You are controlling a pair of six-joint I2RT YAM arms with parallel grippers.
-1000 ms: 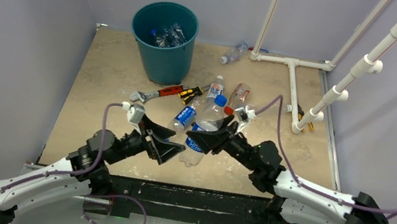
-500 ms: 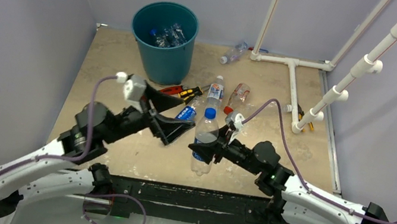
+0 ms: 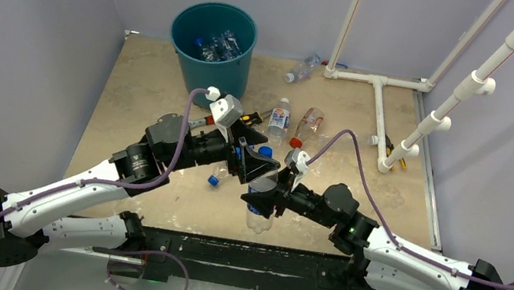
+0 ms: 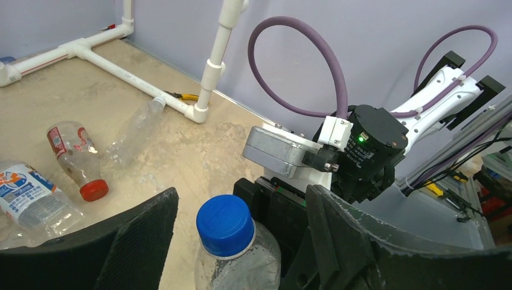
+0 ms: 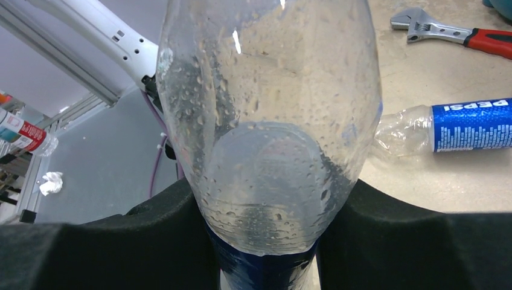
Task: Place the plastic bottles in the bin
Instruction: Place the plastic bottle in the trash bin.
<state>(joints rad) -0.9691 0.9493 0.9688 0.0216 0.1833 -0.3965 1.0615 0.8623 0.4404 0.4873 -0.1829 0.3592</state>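
Observation:
My right gripper (image 3: 262,197) (image 5: 265,241) is shut on the middle of a clear plastic bottle (image 3: 259,211) (image 5: 265,115) with a blue cap (image 4: 224,225) and blue label, holding it roughly upright near the table's front. My left gripper (image 3: 264,165) (image 4: 235,241) is open, its jaws either side of the cap without touching it. The teal bin (image 3: 211,44) stands at the back left with several bottles inside. Loose bottles lie mid-table: a white-capped one (image 3: 280,114), a red-capped one (image 3: 310,122) (image 4: 72,157), a Pepsi one (image 5: 465,124), and one at the back (image 3: 302,68).
A red-handled wrench (image 5: 444,35) and a yellow-black screwdriver (image 3: 250,118) lie between the bin and my left arm. A white PVC pipe frame (image 3: 379,94) runs along the back right. A crushed clear bottle (image 4: 136,130) lies beside the pipe.
My left arm has swung right and forward from the table's left, so its open jaws now straddle the bottle's cap. My right gripper has lowered the bottle and turned it upright and keeps hold.

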